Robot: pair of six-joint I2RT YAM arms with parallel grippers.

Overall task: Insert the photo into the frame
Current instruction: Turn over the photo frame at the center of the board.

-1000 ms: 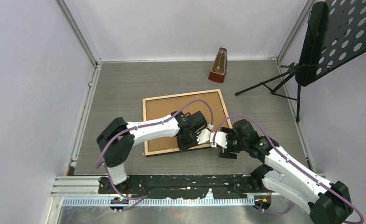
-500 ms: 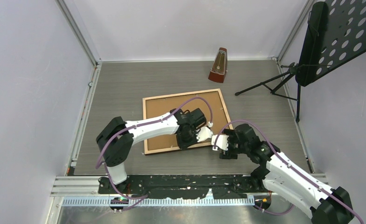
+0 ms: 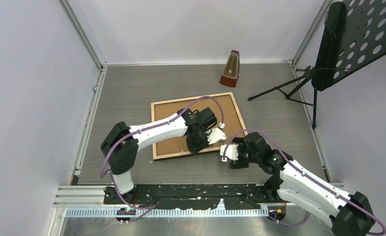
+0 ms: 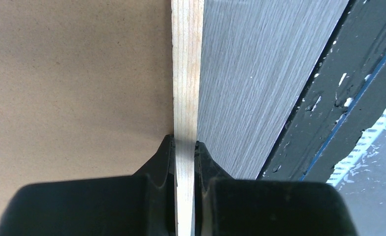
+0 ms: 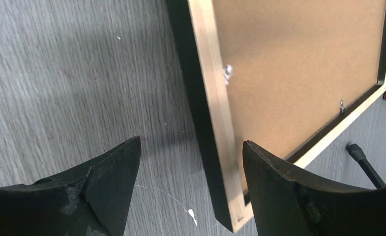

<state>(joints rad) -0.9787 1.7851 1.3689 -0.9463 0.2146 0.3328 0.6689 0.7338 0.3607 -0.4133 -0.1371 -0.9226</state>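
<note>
Only the left gripper is pinching the frame rim; the right gripper is gaping. Tilting is risking slippage.

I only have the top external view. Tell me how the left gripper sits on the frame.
Observer: The left gripper is shut on the frame's light wood border, one finger each side.
Operator: Now the right one.
Observer: The right gripper is open, fingers astride the frame's near corner; contact unclear.
Operator: Report the frame's back.
Observer: A brown backing board fills it, small metal tabs at its edge; no photo shows.
</note>
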